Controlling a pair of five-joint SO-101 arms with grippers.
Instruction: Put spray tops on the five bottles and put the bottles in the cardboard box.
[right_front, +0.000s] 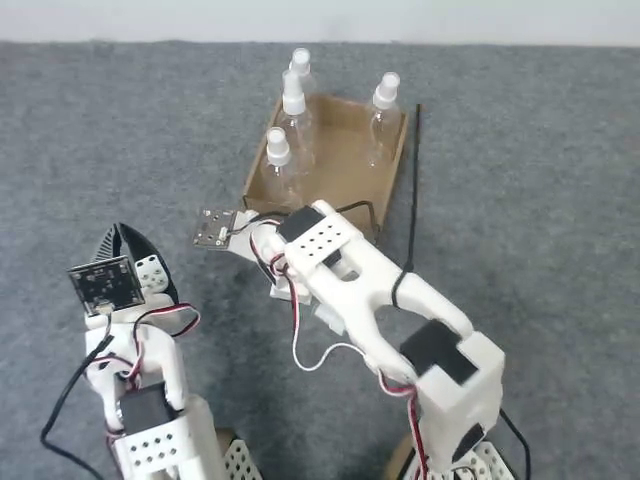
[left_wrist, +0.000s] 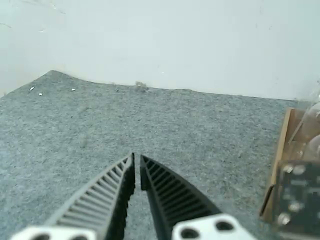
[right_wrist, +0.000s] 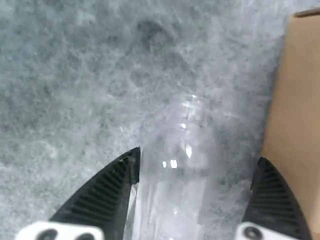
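— Four bottles (right_front: 283, 178) stand upright in the cardboard box (right_front: 398, 160), then?
— Yes, all with spray tops (right_front: 277, 147) on. The fifth bottle (right_wrist: 175, 200), a clear one, is just beside the box's outer wall, over the grey carpet (right_front: 520, 200).
— And the grippers?
— The right gripper (right_wrist: 197, 157) has its fingers spread wide around that bottle. The left gripper (left_wrist: 137, 161) hangs over the carpet, fingers nearly together, holding nothing.

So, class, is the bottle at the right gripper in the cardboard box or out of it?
Out: the bottle is on grey carpet beside the cardboard box, inside the open right gripper.
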